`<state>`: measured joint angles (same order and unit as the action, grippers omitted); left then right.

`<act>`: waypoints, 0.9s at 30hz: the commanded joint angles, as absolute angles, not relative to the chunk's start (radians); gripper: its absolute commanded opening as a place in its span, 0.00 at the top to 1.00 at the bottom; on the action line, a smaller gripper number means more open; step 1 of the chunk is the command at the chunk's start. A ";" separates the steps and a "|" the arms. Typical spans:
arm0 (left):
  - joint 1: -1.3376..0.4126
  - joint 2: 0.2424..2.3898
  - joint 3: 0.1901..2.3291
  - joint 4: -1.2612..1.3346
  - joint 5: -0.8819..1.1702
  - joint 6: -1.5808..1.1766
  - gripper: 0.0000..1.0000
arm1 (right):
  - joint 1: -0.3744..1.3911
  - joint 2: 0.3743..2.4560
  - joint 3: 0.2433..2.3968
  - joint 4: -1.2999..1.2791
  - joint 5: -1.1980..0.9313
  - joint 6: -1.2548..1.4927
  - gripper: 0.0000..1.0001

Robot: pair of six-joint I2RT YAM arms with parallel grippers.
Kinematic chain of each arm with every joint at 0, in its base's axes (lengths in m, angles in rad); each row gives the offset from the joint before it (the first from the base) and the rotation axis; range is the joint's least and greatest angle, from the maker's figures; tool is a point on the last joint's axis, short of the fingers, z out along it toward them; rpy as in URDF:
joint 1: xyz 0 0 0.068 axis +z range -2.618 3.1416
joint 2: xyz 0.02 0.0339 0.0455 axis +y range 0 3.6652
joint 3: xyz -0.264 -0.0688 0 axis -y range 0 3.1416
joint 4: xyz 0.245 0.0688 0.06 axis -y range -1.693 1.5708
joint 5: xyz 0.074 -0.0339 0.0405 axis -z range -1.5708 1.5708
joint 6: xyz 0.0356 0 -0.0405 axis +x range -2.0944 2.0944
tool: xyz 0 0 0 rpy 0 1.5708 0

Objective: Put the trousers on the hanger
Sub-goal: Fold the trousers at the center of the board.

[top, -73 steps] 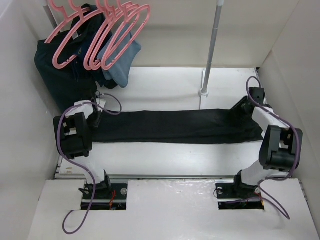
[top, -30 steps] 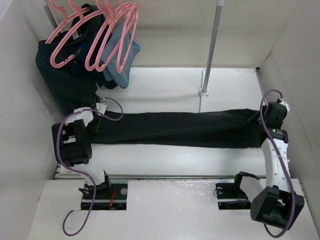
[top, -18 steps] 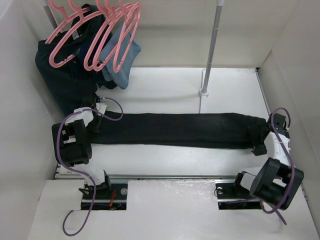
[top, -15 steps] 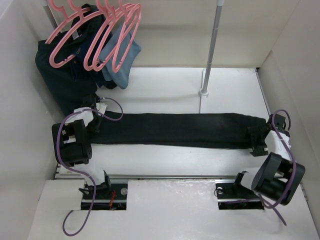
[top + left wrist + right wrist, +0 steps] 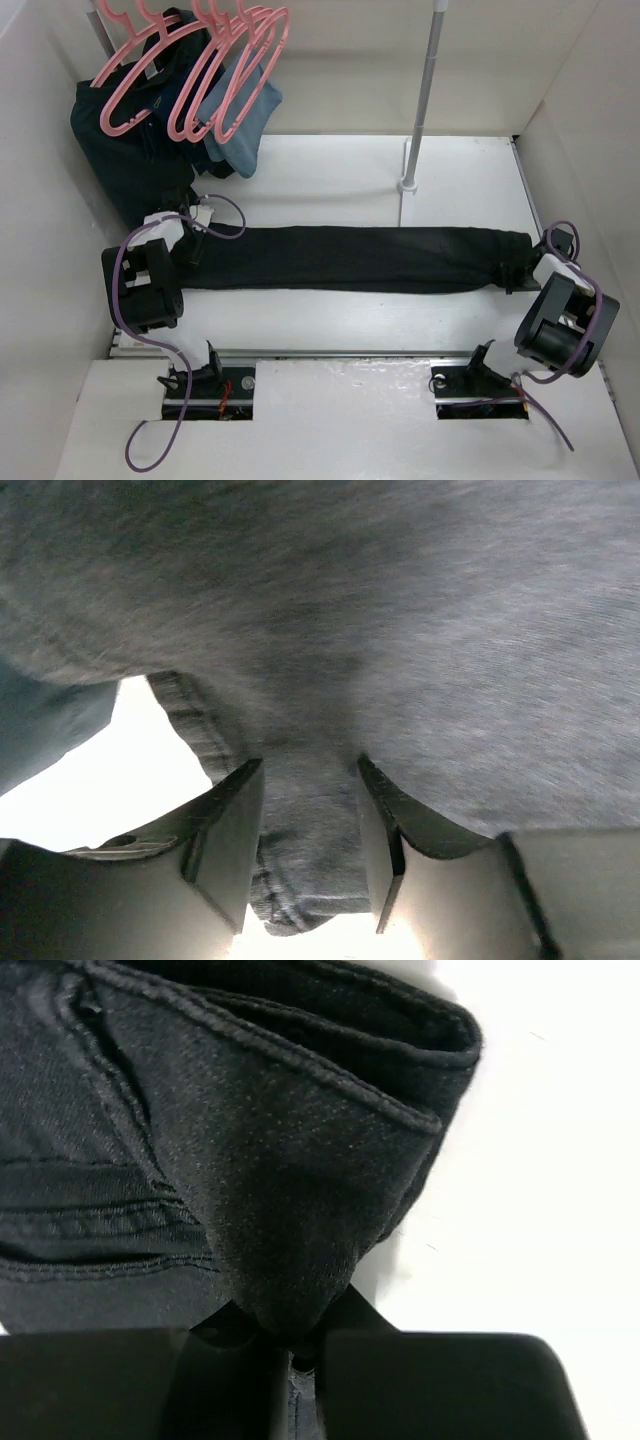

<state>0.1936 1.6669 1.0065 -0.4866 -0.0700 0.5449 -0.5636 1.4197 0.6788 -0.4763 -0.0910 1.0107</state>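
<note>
Change: the right pincer [image 5: 520, 272] has drawn its end of the trousers [image 5: 350, 258] farther out from the pole [image 5: 420, 90], toward the right wall. A couple of seconds ago that end lay closer to the pole's foot, and the cloth was shorter and slacker.
Left end: the left pincer [image 5: 190, 238] has barely shifted and stays well to the left of the pole.
Meaning: the trousers are now stretched into one long, narrow band with only the right end held. This looks like straightening before a fold or a lift, and the hanging itself is not yet begun.
Trousers: they lie on the table [image 5: 330, 170] just in front of the pole's foot, running far to either side of it.
Left pincer: in its wrist view the left pincer [image 5: 305, 850] is open over the trousers [image 5: 420, 630], with its fingers apart and not gripping the cloth.
Right pincer: in its wrist view the right pincer [image 5: 292, 1345] is pressed together on a folded edge of the trousers [image 5: 250, 1160], and the seam sits just above the tips.
Hanger: the pink hangers [image 5: 213, 80] hang high to the left of the pole, well apart from the trousers, and neither pincer is near them.
Risk: pulling harder could slip the thin pinch at the right end.
</note>
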 commanded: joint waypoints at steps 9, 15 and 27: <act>0.198 1.635 1.121 -0.698 0.106 0.569 0.53 | -0.497 1.226 0.751 -0.483 0.095 0.908 1.00; 0.198 1.644 1.121 -0.707 0.106 0.569 0.53 | -0.266 1.101 1.120 -0.563 0.451 0.757 1.00; 0.140 1.703 1.183 -0.738 0.146 0.560 0.48 | -0.058 1.168 1.434 -0.571 0.816 0.429 1.00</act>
